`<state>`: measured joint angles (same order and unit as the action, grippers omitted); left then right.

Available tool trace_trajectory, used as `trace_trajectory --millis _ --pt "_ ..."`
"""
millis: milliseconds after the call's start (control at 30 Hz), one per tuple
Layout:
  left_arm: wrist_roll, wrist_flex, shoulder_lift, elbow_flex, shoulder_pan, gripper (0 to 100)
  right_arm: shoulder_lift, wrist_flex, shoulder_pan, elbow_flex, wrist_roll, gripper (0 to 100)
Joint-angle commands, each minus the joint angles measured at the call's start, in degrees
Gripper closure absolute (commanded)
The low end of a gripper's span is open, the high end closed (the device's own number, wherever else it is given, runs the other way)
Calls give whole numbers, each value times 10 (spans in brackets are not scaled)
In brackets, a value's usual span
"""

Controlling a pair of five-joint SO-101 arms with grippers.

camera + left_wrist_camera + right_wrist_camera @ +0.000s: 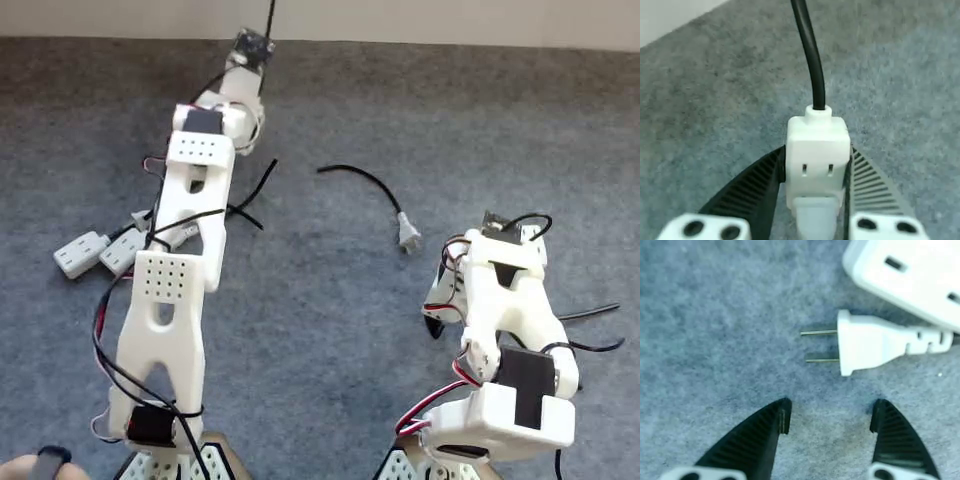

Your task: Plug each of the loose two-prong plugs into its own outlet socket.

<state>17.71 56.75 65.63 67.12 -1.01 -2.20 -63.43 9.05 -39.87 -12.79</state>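
I am clamping a white outlet socket (817, 132) in my left pincer (817, 156). My right pincer (832, 410) is hanging wide open near a loose plug (870, 347).

Bench (330, 330): grey carpet-like cover. Two white outlet blocks (82, 253) lie side by side toward left edge. White two-prong plug (408, 233) on black cord (365, 182) lies mid-bench, right of centre.

A white two-slot socket block (817, 145) on a black cord is clamped in the left gripper (817, 165). A white two-prong plug (875, 347) is laid flat on the grey carpet (715, 315) — prongs bare — just beside a second socket block (910, 275). Two more blocks (80, 252) are set side by side, well apart from a black-corded plug (408, 235).
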Motion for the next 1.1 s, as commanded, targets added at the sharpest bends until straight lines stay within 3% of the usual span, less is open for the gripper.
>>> trace_trajectory --millis 0,67,200,433,567,867,1067 --pt "6 -29 -11 22 0 845 -3 28 7 -4 7 741" --pt "-11 -34 -15 22 -5 804 -3 28 7 -4 7 741" --pt "-109 -12 -37 73 -31 740 -3 28 7 -4 7 741" --pt "-109 107 -104 216 -51 740 -3 28 5 -4 8 741" --pt "-112 234 -174 285 -88 741 -3 28 5 -4 8 741" --pt "-83 432 -306 262 -205 741 -3 28 4 -4 8 741" --pt "5 444 -309 192 -267 741 -3 28 4 -4 8 741"
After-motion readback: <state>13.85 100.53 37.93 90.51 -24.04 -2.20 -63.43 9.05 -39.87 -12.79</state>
